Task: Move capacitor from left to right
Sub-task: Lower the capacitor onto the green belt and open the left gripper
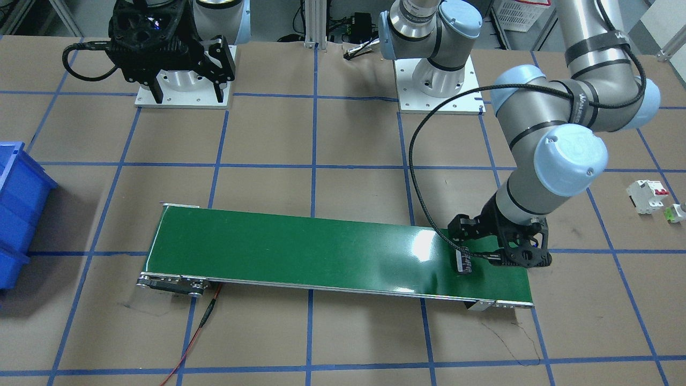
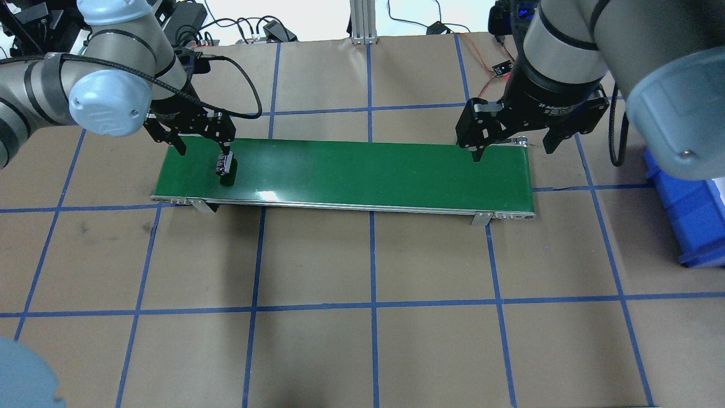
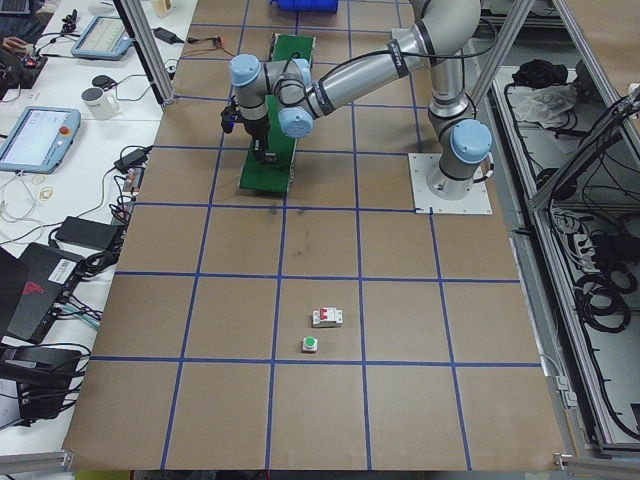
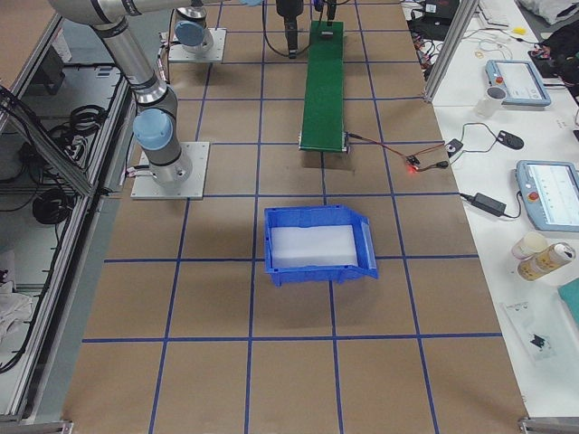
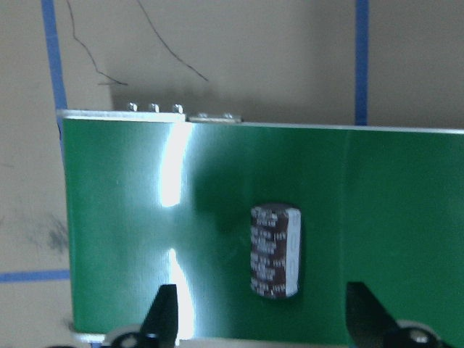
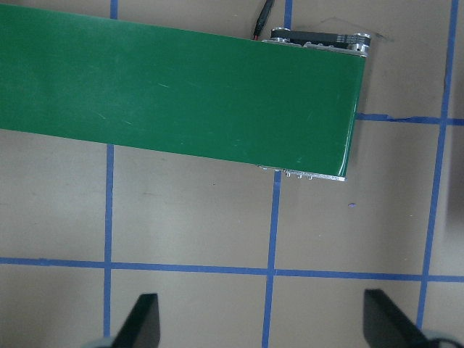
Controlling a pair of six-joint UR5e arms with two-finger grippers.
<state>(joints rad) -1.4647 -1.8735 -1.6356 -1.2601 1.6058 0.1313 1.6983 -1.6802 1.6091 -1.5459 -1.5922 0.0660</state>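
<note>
The capacitor (image 5: pixel 275 250), a small dark-brown part with a paler side, lies on the green conveyor belt (image 2: pixel 368 170) near the belt's end on my left. It also shows in the overhead view (image 2: pixel 225 165) and the front view (image 1: pixel 464 261). My left gripper (image 5: pixel 262 304) is open just above it, one finger on each side and neither touching it; the gripper also shows from overhead (image 2: pixel 204 148). My right gripper (image 2: pixel 512 152) is open and empty, hovering high over the table beside the belt's other end (image 6: pixel 319 109).
A blue bin (image 2: pixel 685 209) stands on the table beyond the belt's end on my right. A white breaker with a red switch (image 1: pixel 648 195) and a tiny green-and-white part (image 1: pixel 676 213) lie on the table far out on my left. A red wire (image 1: pixel 198 332) trails from the conveyor.
</note>
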